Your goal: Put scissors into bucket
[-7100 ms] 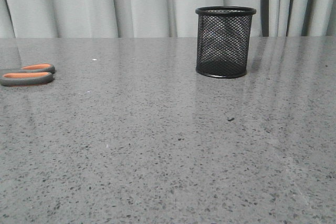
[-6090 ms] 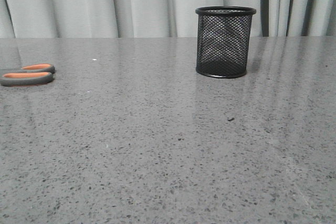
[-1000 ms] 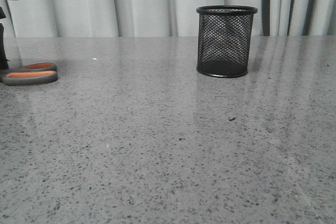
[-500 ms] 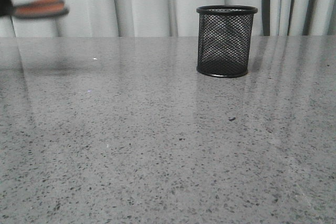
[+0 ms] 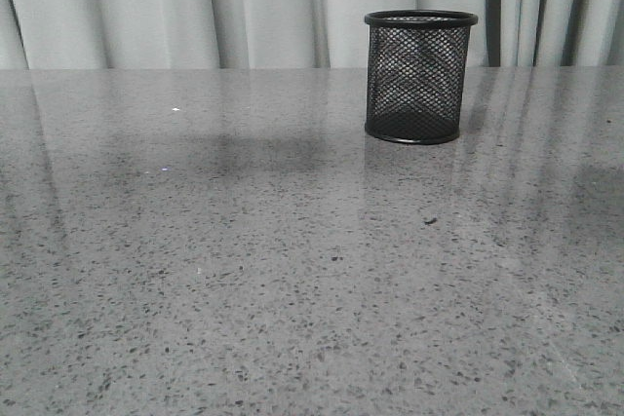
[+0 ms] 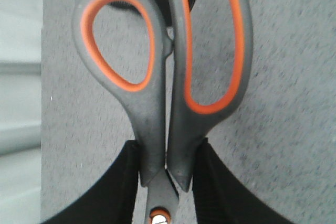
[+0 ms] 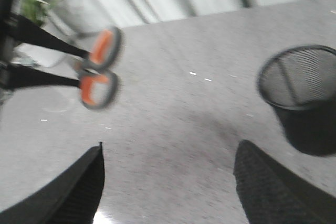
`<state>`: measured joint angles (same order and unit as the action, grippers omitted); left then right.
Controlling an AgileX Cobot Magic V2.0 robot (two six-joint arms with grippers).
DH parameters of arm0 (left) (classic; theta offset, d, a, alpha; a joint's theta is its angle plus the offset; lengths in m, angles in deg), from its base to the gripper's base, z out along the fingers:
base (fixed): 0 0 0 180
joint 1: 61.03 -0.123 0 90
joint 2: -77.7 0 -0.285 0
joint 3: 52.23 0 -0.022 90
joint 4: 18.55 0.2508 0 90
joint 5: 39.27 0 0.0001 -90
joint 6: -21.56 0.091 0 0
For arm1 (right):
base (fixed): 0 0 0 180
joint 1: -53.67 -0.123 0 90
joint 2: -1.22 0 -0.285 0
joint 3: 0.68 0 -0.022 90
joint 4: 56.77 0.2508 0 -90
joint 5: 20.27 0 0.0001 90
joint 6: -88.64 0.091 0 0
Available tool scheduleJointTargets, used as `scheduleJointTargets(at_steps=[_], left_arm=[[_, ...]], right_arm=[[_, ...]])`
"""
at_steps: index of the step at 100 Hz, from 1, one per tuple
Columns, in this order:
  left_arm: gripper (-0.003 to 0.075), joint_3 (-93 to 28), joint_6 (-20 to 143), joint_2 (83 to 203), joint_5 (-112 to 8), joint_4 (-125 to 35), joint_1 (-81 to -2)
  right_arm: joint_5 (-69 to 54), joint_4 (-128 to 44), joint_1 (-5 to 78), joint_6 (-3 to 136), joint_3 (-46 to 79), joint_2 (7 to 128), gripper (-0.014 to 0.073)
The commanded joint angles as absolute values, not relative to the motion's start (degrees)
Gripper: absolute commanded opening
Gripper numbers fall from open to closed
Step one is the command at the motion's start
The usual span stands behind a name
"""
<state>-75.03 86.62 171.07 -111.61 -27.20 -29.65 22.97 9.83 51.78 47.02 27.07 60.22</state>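
- The scissors (image 6: 165,85) are off the worktop (image 5: 292,270), gripped by the left arm's jaws — the two black fingers (image 6: 123,187) press on either side of the handle shanks just above the pivot screw.
- In the left wrist view the grey loops with orange lining point away from the camera, the smaller loop beside the larger one, handles closed together; the blades are hidden behind the fingers.
- The right wrist view shows the scissors (image 7: 98,69) blurred, held up in the air by the left gripper (image 7: 79,66), its thin dark fingers reaching in from the side, with speckled worktop (image 7: 173,129) under them.
- The bucket (image 5: 420,77) stands upright on the worktop toward the far right, near the curtain (image 5: 263,7); through the mesh its inside looks bare.
- From the right wrist camera the bucket (image 7: 302,95) is well apart from the scissors, mouth up.
- In the left wrist view a dark curved shape sits just behind the handle loops — too cropped to say what it is.
- The right arm's jaws stand wide open, gripping nothing; its two black fingers (image 7: 76,187) frame bare worktop.
- The front view shows neither arm nor scissors, only the bucket and a soft shadow on the worktop left of it.
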Motion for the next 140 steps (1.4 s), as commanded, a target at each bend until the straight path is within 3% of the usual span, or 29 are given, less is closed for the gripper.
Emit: scheduleJointTargets(at_steps=[1, 33, 70, 80, 99, 104, 114, 131, 140], left_arm=[[-0.0010, -77.87, 82.52, 168.78, -109.97, -26.76, -25.81], [-0.0010, -79.79, 79.09, 168.78, -105.12, -26.45, -19.03], [-0.0010, -79.79, 76.07, 168.78, -101.98, -26.45, -17.46], [-0.0010, -79.79, 76.07, 168.78, -101.86, -26.45, -17.46], [0.0004, -79.79, 76.03, 168.78, -102.31, -26.45, -17.46], [0.0035, -79.79, 75.57, 168.78, -102.42, -26.45, -17.46], [0.0148, -79.79, 74.29, 168.78, -102.80, -26.45, -17.46], [0.0441, -79.79, 72.83, 168.78, -103.66, -26.36, -18.83], [0.0458, -79.79, 69.48, 168.78, -103.77, -25.64, -21.79]], right_arm=[[25.35, 16.08, 51.56, 44.70, 22.50, 62.22, 0.0463], [34.48, 22.82, 51.56, 42.79, 14.40, 71.25, 0.0463], [39.48, 26.07, 50.27, 41.12, 10.62, 77.24, 0.0458], [39.48, 26.24, 48.93, 40.67, 10.62, 78.09, 0.0359], [37.78, 26.33, 48.23, 38.74, 10.62, 78.24, -0.0005], [37.40, 26.33, 48.23, 38.28, 10.62, 78.24, -0.0076], [37.36, 26.33, 48.23, 38.28, 10.62, 78.24, -0.0067], [36.33, 26.33, 48.23, 37.83, 10.62, 78.24, -0.0067], [35.62, 26.33, 49.10, 37.83, 10.59, 78.24, -0.0067]])
